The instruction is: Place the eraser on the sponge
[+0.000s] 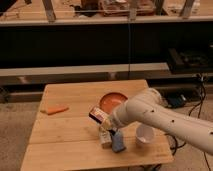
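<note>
- Nearby, at the front edge of the wooden tabletop, the blue-grey sponge sits right of centre.
- Just to the left of the sponge stands a small cream bottle; whether the two touch I cannot tell.
- A white cup stands to the right of the sponge, apart from it, near the right edge of the tabletop.
- A little farther back, above the bottle, are the jaws, at the tip of the white arm, which reaches in from the right.
- The jaws look clenched on the eraser, though the arm hides most of them.
- The eraser hangs tilted, clear of the tabletop, its dark end up and to the left.
- It is above and to the left of the sponge, not touching it.
- An orange carrot lies flat at the left side of the tabletop, well apart from everything else.
- A round orange plate lies behind the eraser, partly covered by the arm.
- Beyond the tabletop a pale shelf runs across in front of dark shelving.
</note>
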Tool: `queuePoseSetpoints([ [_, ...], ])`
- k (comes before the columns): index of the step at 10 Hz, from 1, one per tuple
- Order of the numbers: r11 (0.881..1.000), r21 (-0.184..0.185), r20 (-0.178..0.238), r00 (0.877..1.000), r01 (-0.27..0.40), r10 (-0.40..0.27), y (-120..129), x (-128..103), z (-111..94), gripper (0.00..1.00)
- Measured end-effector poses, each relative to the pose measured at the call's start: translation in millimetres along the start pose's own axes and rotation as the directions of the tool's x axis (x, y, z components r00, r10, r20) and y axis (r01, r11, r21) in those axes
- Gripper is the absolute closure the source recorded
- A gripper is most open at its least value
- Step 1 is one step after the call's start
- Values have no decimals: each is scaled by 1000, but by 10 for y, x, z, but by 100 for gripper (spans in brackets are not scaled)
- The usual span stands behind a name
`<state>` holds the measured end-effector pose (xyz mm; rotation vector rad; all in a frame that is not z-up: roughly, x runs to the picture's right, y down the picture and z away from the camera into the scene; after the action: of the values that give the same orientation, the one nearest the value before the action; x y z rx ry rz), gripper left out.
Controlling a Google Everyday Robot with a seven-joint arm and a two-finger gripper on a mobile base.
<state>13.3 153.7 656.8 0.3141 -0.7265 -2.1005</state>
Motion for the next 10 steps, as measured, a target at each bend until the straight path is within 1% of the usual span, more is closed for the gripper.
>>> queuePoseSetpoints([
  [4, 1000, -9, -13, 1000, -22, 22, 57, -108, 47, 100],
  [6, 1000, -19, -19, 1000, -18, 17, 116, -198, 81, 100],
  [10, 999, -39, -26, 1000, -8, 7, 159, -286, 144, 100],
])
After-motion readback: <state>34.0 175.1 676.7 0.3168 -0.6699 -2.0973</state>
